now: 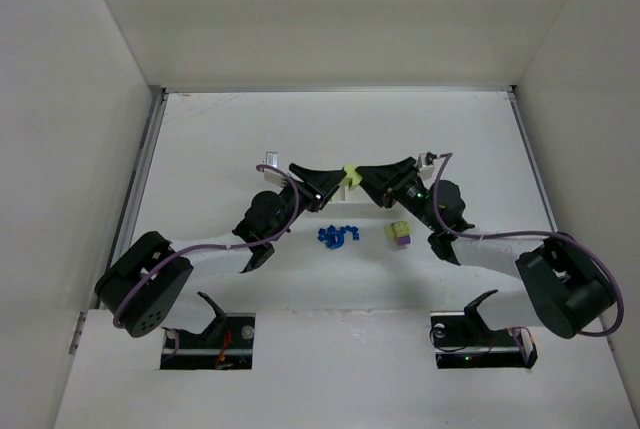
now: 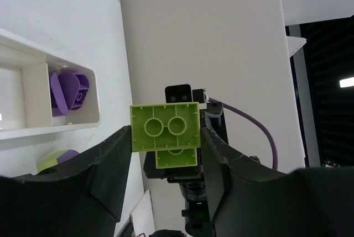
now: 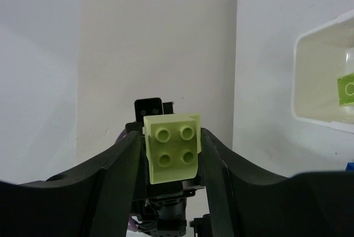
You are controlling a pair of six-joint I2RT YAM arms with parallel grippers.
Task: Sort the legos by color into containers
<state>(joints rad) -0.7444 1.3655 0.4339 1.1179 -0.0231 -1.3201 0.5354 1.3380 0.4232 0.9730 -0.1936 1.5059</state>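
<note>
Your table (image 1: 250, 129) is boxed in by white walls (image 1: 80, 149) on the left, right and back. Its widest stretch of bare surface runs from the tray to the back wall and out along both sides.

Your left arm (image 1: 200, 254) and right arm (image 1: 490, 249) each bend outward at the elbow and reach in toward the middle, wrists nearly nose to nose above the table.

The long white tray (image 2: 55, 126) lies beneath their meeting point. Its end compartment holds a purple lego (image 2: 69, 90), and the opposite end holds a yellow-green lego (image 3: 345, 89).

Your left gripper (image 2: 166, 137) is clamped on the sides of a yellow-green brick (image 3: 171, 147), underside toward its camera. Your right gripper (image 3: 171, 143) hugs it too, studs toward its camera, with no gap showing.

Blue legos (image 1: 338, 236) sit clustered on the table nearer the bases. A two-tone brick (image 1: 400, 233) stands just to their right, apart from them.
</note>
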